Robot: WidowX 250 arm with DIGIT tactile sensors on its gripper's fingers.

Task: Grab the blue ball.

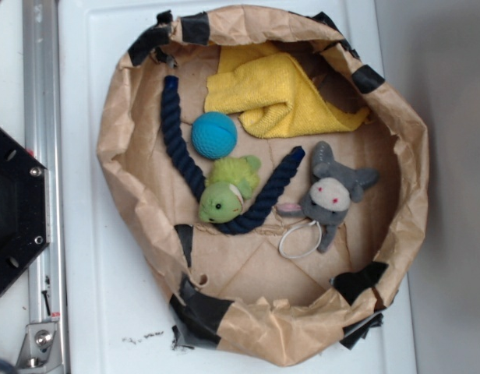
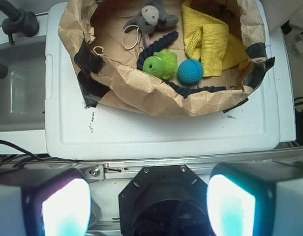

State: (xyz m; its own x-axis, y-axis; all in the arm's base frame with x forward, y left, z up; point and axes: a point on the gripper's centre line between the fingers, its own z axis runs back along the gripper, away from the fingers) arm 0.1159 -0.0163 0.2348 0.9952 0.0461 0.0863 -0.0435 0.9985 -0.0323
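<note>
- Teal-blue and finely textured, the blue ball (image 1: pixel 214 135) is being kept inside the crumpled brown paper basket (image 1: pixel 131 187) — it is lying on the paper floor between the dark rope (image 1: pixel 181 160) and the yellow cloth (image 1: pixel 283 93), just above the green plush (image 1: pixel 228 191)
- In the wrist view the ball (image 2: pixel 190 72) is being shown just beside the green plush (image 2: pixel 160 65), close behind the near paper wall, so the rolled rim is judged to be acting as a barrier that is holding the toys together
- Well apart from the ball, the gripper (image 2: pixel 149 204) is being held back above the robot's base, outside the basket; its two pads are being seen wide apart at the bottom corners, with nothing between them
- A grey plush (image 1: pixel 333 195) is lying to the far side, clear of the ball
- No grasp is being made yet — a reach over the rim and down is judged to be needed
</note>
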